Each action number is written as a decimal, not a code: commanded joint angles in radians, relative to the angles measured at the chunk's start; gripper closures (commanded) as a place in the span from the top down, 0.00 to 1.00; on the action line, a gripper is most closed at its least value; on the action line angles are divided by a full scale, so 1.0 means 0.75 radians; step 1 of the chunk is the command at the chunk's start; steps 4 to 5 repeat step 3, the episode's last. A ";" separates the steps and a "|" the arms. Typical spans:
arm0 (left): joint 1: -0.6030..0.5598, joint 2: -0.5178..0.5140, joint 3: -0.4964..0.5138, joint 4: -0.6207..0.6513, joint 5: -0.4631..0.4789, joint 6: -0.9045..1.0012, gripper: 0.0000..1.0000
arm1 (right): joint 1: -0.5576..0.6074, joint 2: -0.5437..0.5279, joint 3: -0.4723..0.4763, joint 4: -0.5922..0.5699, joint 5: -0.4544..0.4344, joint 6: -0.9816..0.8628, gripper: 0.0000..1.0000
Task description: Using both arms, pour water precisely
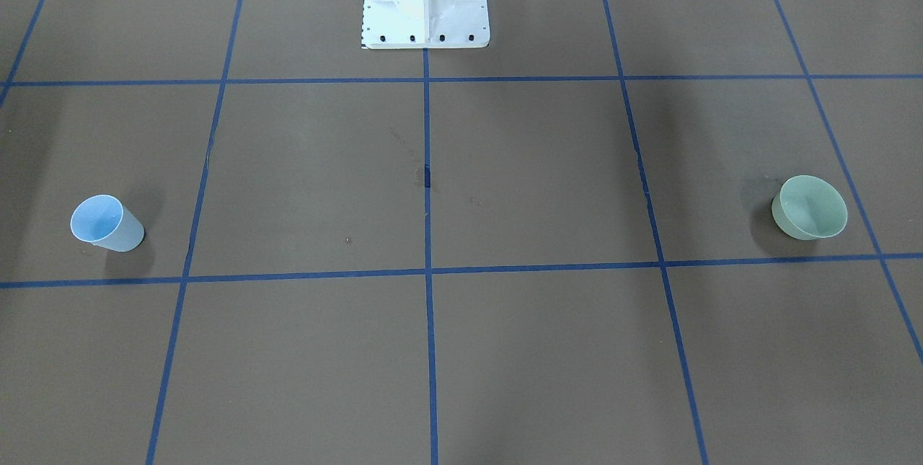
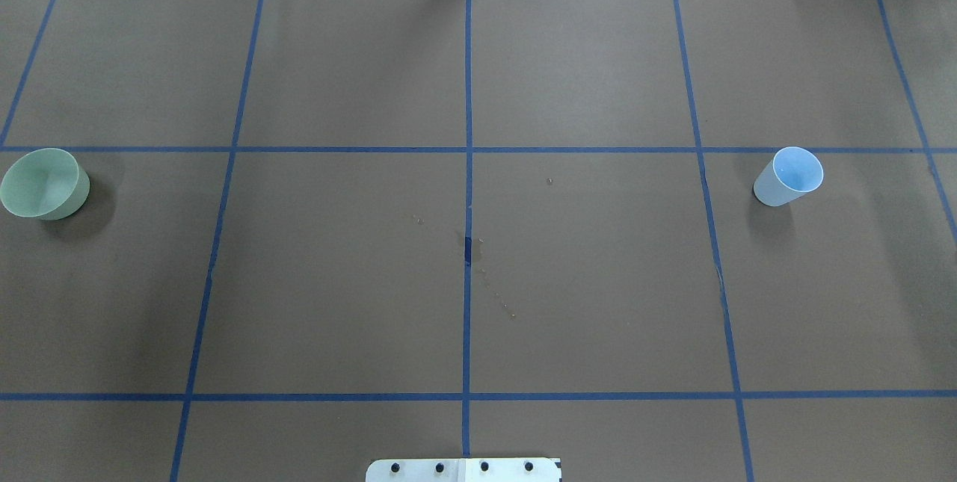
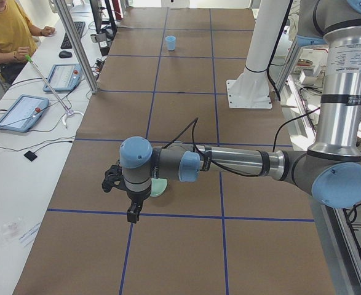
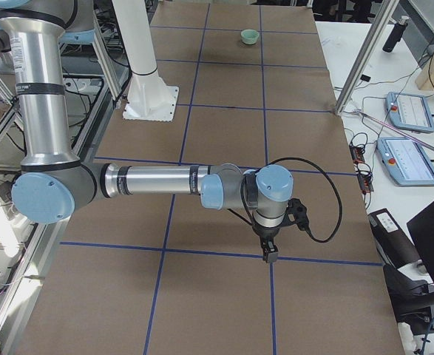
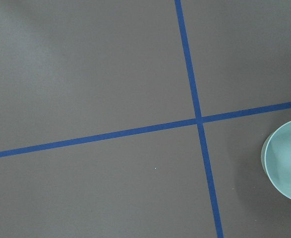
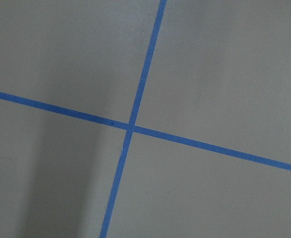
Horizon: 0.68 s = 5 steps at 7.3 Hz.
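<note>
Hovering near the green bowl (image 2: 43, 183), left arm (image 3: 235, 163), blue cup (image 2: 789, 177) far off, left fingers (image 3: 133, 214) and right fingers (image 4: 268, 254), width impossible to tell.

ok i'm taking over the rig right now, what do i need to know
Left gripper: hangs near the green bowl, open or shut cannot be told.
Right gripper: hangs over the table's right end, same doubt.
Blue cup and bowl stand free on the table, far apart.
Water: none visible in either; small spots mid-table.
Done: nothing grasped.
Left: likely grasp both, then pour.
</note>
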 commanded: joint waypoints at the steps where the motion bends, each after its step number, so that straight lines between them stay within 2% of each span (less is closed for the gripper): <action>1: 0.000 0.000 -0.002 0.000 0.002 0.000 1.00 | -0.002 0.000 0.000 0.000 0.000 0.002 1.00; 5: -0.002 0.000 -0.010 0.002 0.002 0.000 1.00 | -0.002 0.000 0.000 0.002 0.000 0.002 1.00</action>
